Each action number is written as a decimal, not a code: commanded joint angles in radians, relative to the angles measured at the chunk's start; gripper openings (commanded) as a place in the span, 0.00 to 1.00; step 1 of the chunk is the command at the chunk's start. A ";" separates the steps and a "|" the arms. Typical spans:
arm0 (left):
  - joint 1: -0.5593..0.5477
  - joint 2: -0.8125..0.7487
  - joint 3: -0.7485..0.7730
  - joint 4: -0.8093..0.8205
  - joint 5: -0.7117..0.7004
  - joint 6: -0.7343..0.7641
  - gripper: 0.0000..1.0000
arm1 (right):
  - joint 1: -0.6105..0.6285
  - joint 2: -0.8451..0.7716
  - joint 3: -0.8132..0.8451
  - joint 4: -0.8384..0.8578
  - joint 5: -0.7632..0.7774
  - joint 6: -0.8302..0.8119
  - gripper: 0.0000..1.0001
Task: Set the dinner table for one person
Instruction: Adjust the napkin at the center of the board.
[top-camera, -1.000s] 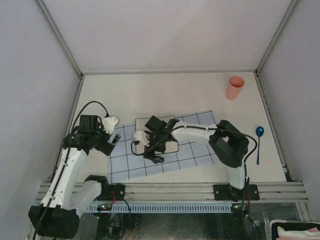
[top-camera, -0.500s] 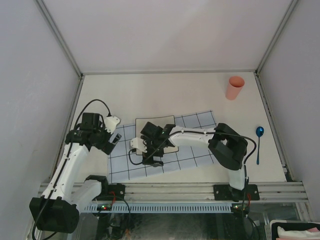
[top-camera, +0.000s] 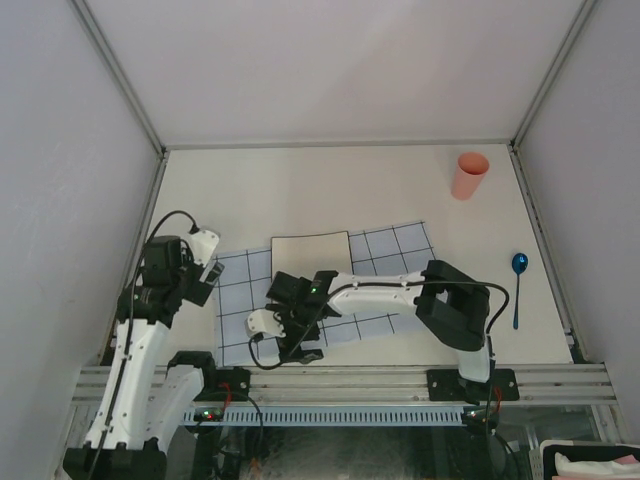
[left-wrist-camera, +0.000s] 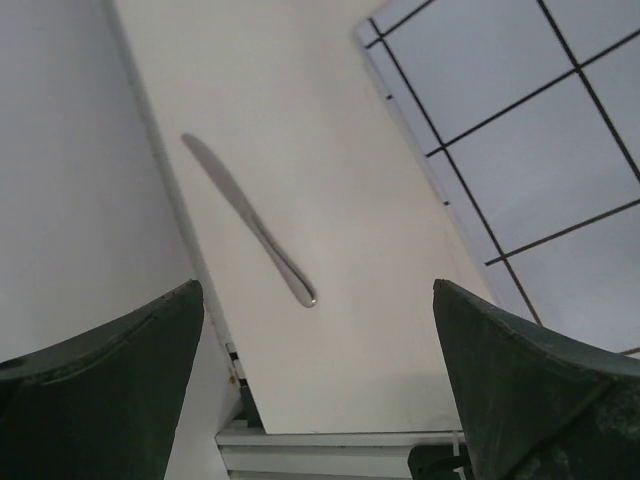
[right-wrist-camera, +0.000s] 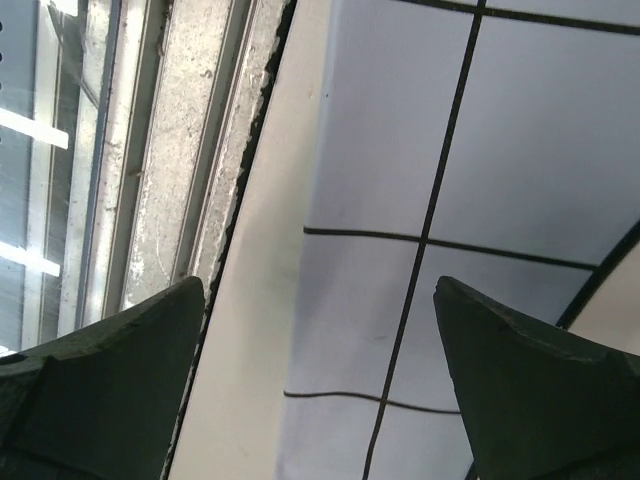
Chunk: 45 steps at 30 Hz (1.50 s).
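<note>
Left gripper (left-wrist-camera: 315, 295): jaws fully apart, empty, above the knife (left-wrist-camera: 248, 222), which lies flat on the table (top-camera: 300, 190) at frame left, just beside the wall (left-wrist-camera: 70, 150).

Judged step: lifting the knife. Straddle the handle squarely and go down to the surface; the wall crowds the outer finger.

Centre: cloth (top-camera: 390, 250) carrying a mat (top-camera: 311, 250). Right gripper (right-wrist-camera: 318, 285) is wide open and empty, over the cloth's lower edge.

Upper right: cup (top-camera: 470, 175). Right: spoon (top-camera: 518, 285).

Pink cup (top-camera: 469, 175), blue spoon (top-camera: 518, 268) and knife (left-wrist-camera: 250, 222) lie off the grid cloth (top-camera: 393, 246); beige square (top-camera: 311, 252) overlaps it
</note>
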 joint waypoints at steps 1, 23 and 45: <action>0.017 -0.103 -0.009 0.037 -0.103 0.029 1.00 | 0.003 0.054 0.081 -0.006 -0.034 -0.033 0.95; 0.025 -0.333 0.003 0.016 -0.208 0.021 1.00 | -0.056 0.264 0.215 0.050 0.002 -0.006 0.93; 0.025 -0.385 0.016 0.078 -0.281 0.085 1.00 | -0.208 0.414 0.402 -0.046 -0.106 0.039 0.92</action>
